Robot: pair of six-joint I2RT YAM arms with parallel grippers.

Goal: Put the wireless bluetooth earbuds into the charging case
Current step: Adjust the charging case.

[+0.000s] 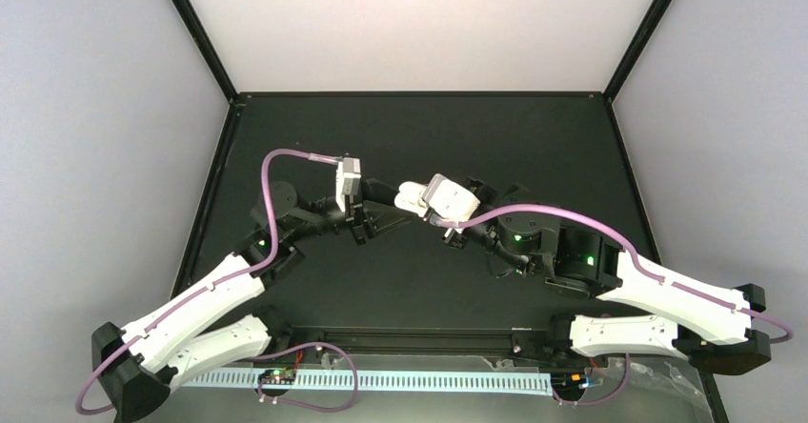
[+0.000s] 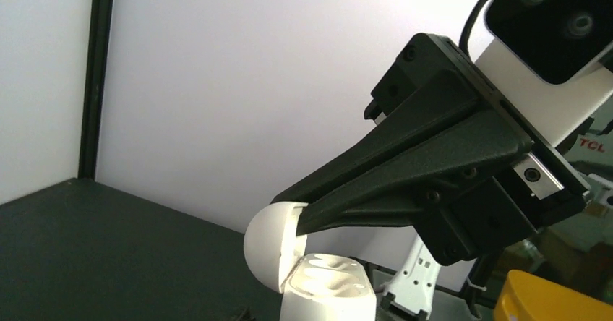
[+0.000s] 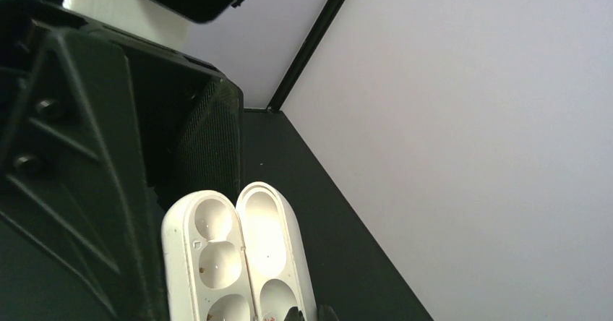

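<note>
Right gripper pinches the open white charging case (image 3: 238,256) aloft at twelve o'clock. Left gripper reaches in beside it from nine o'clock. The wells (image 3: 217,259) look empty and no earbuds are visible, so insertion is still ahead.

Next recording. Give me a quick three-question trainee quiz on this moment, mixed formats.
1. Multiple choice: the white charging case is
A) closed, lying alone on the table
B) open, held at the tips of the right gripper
C) closed, clamped by both grippers
2. True or false: the fingers of the right gripper are spread wide apart.
3. Short answer: does any earbud sit in the hollows of the case that the right wrist view shows?

Key: 1 B. 2 False, they are closed on the case. 3 No, those hollows look empty.
</note>
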